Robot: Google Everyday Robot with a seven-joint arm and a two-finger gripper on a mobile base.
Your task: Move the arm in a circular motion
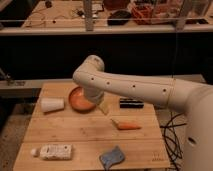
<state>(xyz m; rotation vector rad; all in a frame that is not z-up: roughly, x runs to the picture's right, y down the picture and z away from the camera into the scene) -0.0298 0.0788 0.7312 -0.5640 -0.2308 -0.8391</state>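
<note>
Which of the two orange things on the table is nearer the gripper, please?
The carrot: the gripper, hanging under the arm, is nearer its left end, while the orange bowl lies apart, farther left.

Arm above table, gripper (pale) — nearer carrot than orange bowl

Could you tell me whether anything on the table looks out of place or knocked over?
The white cup lies on its side left of the orange bowl, and the white bottle lies flat near the front edge. The gripper hangs well above the table.
</note>
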